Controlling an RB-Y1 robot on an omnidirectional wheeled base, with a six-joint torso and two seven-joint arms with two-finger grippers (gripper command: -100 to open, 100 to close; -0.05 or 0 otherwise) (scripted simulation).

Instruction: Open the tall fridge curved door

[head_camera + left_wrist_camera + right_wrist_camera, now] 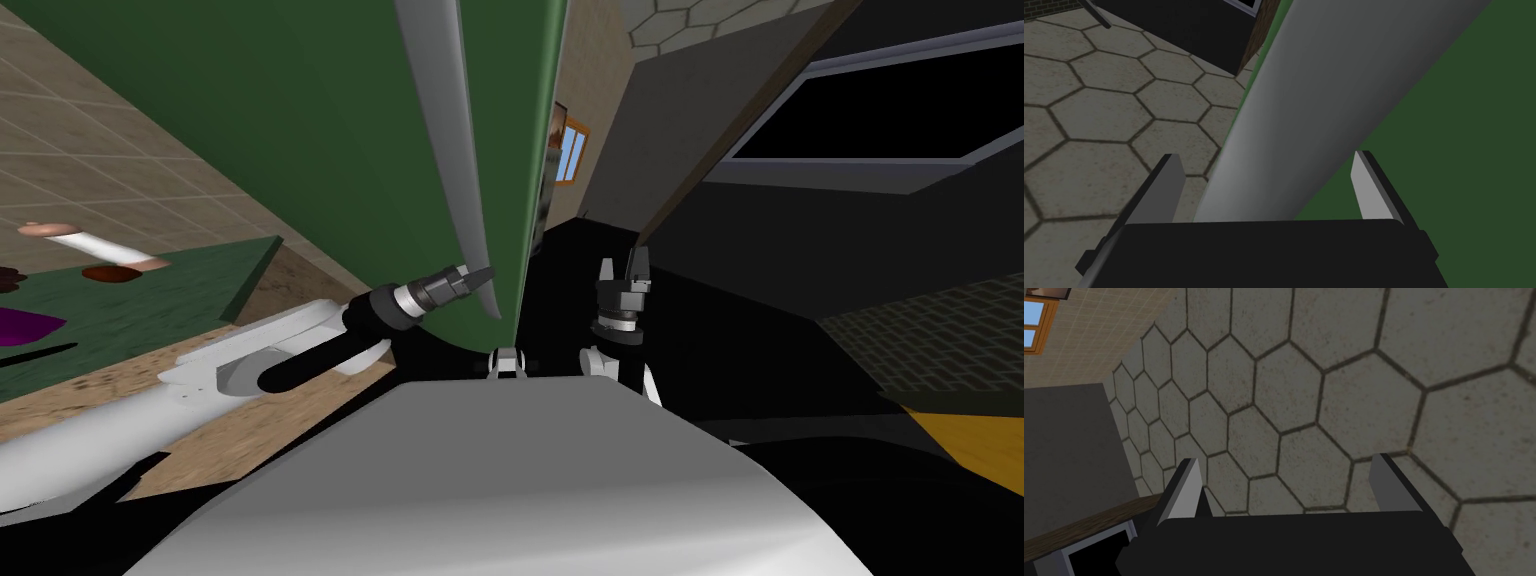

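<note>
The tall fridge door (300, 120) is a dark green panel rising in front of me, with a long, light grey curved handle (455, 150) running down it. My left gripper (482, 275) is at the handle's lower end. In the left wrist view the handle (1334, 90) passes between my open fingers (1166, 190), which stand clear of its sides, with the green door (1464, 125) behind. The door's free edge (535, 150) stands against a black area. My right gripper (623, 265) is raised beside that edge, open and holding nothing (1289, 488).
A green counter (190, 290) at my left carries a pale rolling-pin-like object (95, 245) and purple items. A dark grey cabinet (660, 130) and a dark unit with a black opening (880, 110) stand to the right. Hexagon floor tiles (1099, 110) lie beyond the handle.
</note>
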